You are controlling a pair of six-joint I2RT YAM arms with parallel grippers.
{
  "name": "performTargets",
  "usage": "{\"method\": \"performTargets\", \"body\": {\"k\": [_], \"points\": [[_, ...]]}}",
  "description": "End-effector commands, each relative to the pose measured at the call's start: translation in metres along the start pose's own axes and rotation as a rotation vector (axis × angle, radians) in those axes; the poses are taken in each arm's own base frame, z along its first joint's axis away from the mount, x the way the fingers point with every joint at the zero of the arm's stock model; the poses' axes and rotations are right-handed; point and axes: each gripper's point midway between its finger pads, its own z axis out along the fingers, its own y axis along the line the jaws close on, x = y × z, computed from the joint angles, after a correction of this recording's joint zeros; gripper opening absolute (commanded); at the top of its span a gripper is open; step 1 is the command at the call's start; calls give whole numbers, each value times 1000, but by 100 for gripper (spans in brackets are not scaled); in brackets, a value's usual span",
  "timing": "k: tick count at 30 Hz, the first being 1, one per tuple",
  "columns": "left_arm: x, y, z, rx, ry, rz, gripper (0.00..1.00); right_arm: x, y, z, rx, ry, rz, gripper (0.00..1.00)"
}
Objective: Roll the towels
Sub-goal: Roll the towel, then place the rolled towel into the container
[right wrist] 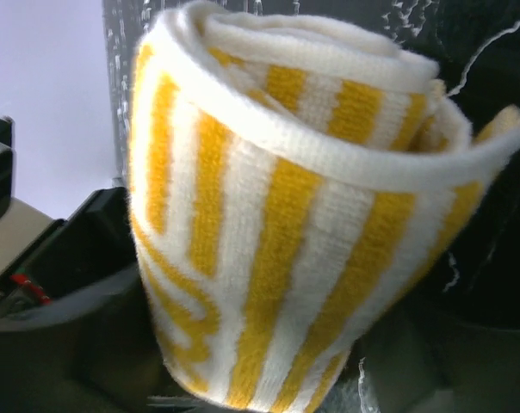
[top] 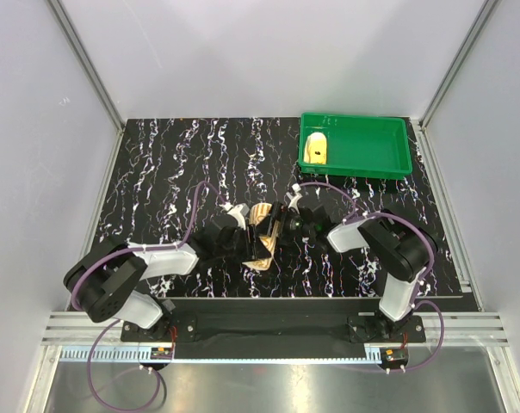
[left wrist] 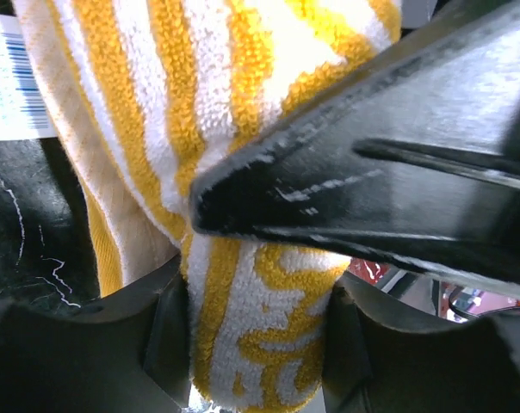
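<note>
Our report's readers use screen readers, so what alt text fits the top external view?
Two robot arms meet mid-table over a striped towel, left hand and right hand on either side of it. A yellow towel lies in a green tray at the far right of the black marbled table.

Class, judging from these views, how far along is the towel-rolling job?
Done: the yellow towel looks rolled, lying in the green tray. In hand: the striped towel, already coiled, sits between the left tool and right tool; the left one grips it. Left: finishing and setting down that roll.
</note>
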Motion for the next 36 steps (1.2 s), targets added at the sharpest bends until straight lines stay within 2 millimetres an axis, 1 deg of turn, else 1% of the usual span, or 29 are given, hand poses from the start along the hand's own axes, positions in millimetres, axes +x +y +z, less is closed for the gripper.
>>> {"method": "performTargets", "body": {"k": [1, 5, 7, 10, 12, 13, 14, 15, 16, 17, 18, 20, 21, 22, 23, 24, 25, 26, 27, 28, 29, 30, 31, 32, 33, 34, 35, 36], "points": [[74, 52, -13, -147, 260, -74, 22, 19, -11, 10, 31, 3, 5, 76], [74, 52, -12, -129, 251, -88, 22, 23, -12, 8, 30, 11, 4, 46], [75, 52, -11, -126, 255, -87, 23, 22, -10, 5, 27, 2, 1, 38], [73, 50, -12, -112, 252, -78, 33, 19, -6, 2, 32, -2, -13, 29], [69, 46, -14, -99, 236, -69, 42, 10, 5, 1, 28, -19, -49, 27], [68, 45, -15, -92, 231, -60, 44, 11, 1, 0, 61, -2, -51, 27], [66, 43, -16, -85, 223, -53, 47, 8, 4, -2, 68, -2, -63, 27], [61, 38, -19, -69, 206, -40, 52, 3, 12, -5, 74, 0, -100, 25], [59, 36, -20, -68, 198, -23, 53, -2, 16, -7, 85, -8, -118, 24], [56, 34, -22, -62, 191, -12, 55, -6, 20, -9, 95, -11, -136, 24], [50, 28, -25, -47, 168, 2, 59, -15, 30, -14, 108, -12, -174, 24], [42, 19, -29, -34, 157, 29, 63, -28, 39, -20, 122, -31, -206, 24], [35, 13, -35, -26, 128, 39, 66, -46, 56, -26, 101, -67, -237, 24], [30, 11, -38, -30, 106, 30, 69, -48, 53, -31, 128, -55, -236, 24], [29, 7, -41, -12, 90, 23, 71, -58, 61, -38, 122, -73, -254, 24], [23, -3, -48, 28, 58, 28, 74, -67, 69, -43, 124, -84, -258, 24], [24, -8, -51, 44, 60, 32, 75, -82, 73, -52, 122, -111, -265, 24], [24, -11, -54, 46, 58, 44, 75, -93, 79, -58, 110, -131, -272, 24], [19, -16, -58, 58, 35, 65, 75, -105, 87, -65, 112, -150, -277, 24], [22, -5, -62, 6, 43, 84, 76, -117, 85, -75, 127, -161, -266, 24], [22, -4, -64, -11, 32, 101, 76, -128, 88, -83, 130, -178, -286, 24], [19, -4, -70, -15, 2, 111, 76, -142, 100, -92, 130, -195, -297, 24], [18, 3, -72, -40, -24, 117, 76, -160, 99, -104, 146, -227, -301, 24], [14, 0, -79, -24, -63, 122, 76, -170, 99, -111, 159, -238, -327, 24], [22, 12, -79, -43, -64, 114, 76, -185, 109, -121, 165, -259, -336, 24], [21, 9, -80, -14, -89, 118, 76, -196, 110, -128, 162, -267, -337, 24], [20, 6, -83, 13, -112, 124, 76, -214, 101, -136, 184, -285, -332, 24], [26, 16, -82, 0, -112, 126, 76, -231, 109, -147, 180, -312, -339, 24]]}}
